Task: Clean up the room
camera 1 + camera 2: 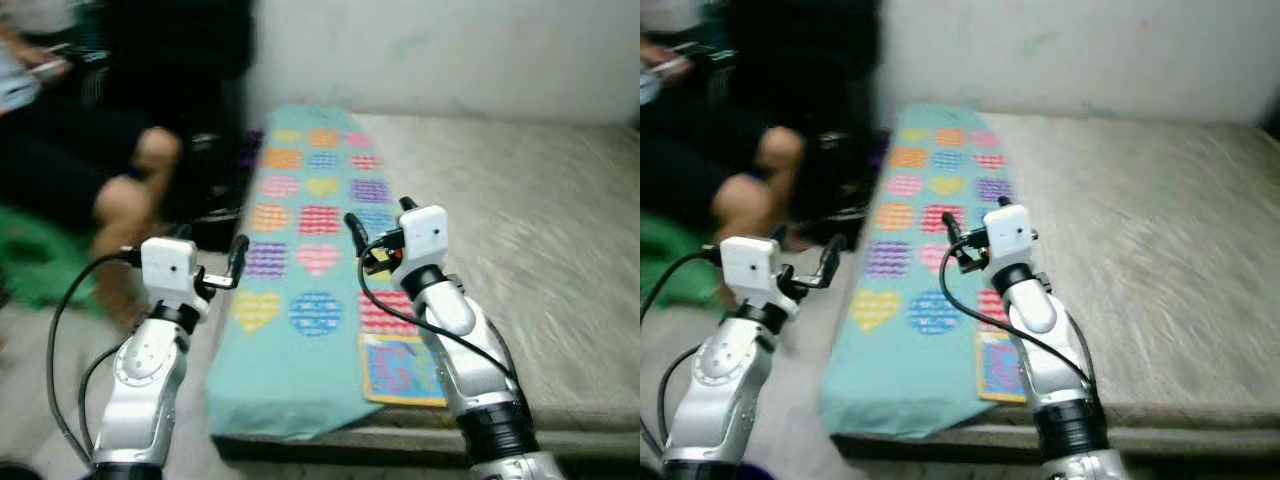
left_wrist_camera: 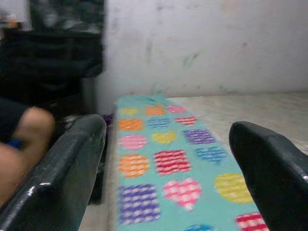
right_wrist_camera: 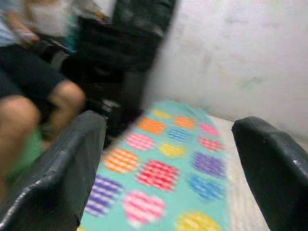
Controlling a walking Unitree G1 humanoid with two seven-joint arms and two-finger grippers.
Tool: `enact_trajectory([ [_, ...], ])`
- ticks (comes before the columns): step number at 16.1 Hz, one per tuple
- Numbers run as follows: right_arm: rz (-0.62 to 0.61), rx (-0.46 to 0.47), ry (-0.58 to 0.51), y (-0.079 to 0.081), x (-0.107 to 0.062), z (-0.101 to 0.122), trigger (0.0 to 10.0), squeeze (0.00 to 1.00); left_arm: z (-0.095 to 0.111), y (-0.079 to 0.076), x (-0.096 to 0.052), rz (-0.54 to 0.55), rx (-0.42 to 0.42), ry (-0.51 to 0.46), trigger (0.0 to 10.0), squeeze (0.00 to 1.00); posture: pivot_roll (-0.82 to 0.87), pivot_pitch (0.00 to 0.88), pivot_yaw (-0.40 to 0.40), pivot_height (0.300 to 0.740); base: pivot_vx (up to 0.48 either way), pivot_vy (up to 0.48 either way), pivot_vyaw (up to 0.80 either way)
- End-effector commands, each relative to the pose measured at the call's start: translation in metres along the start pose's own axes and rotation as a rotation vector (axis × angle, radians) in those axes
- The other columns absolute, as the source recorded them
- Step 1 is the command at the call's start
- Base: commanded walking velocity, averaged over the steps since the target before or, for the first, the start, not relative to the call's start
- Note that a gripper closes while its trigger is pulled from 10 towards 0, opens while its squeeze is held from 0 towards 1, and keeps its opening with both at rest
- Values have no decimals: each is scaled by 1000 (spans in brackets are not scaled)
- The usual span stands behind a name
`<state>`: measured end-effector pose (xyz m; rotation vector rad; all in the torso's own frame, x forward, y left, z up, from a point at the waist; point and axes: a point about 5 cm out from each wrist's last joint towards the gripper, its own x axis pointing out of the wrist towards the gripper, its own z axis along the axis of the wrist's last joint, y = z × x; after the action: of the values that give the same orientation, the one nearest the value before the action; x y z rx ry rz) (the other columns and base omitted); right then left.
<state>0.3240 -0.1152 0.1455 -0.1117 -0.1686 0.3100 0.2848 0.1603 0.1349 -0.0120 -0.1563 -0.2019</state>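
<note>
I'm closing in on the mattress (image 1: 540, 240). My left gripper (image 1: 238, 262) and right gripper (image 1: 352, 232) are both raised with fingers spread wide, holding nothing. The teal heart blanket (image 1: 300, 290) lies folded along the left edge; next I'd reach down for it. A white wall (image 1: 450, 50) stands far behind, and a person's knee (image 1: 150, 160) is on the left.

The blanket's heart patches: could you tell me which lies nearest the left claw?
The yellow heart on the blanket's left edge, just beyond the left claw; the pink heart lies farther right.
</note>
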Motion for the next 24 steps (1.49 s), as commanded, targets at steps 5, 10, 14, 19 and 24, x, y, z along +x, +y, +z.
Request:
enact_trajectory([
  [5,-9,1,-4,-3,0,1,10000,0,-2,-5,1,-19,17,15,10000,0,-19,0,-53,740,0,0,0],
  [10,-6,2,-2,-3,0,1,10000,0,-1,-6,2,-25,15,15,10000,0,-22,0,-54,740,0,-235,0],
  [14,-5,3,1,-2,1,0,10000,0,-1,-7,2,-26,16,16,10000,0,-20,0,-53,740,0,-299,0],
  [19,-1,3,2,-1,1,0,10000,0,-2,-7,2,-33,15,20,10000,0,-21,0,-51,740,0,-310,0],
  [24,5,-1,3,-1,0,-1,10000,0,-3,-8,2,-39,13,23,10000,0,-21,0,-53,740,0,-295,0],
])
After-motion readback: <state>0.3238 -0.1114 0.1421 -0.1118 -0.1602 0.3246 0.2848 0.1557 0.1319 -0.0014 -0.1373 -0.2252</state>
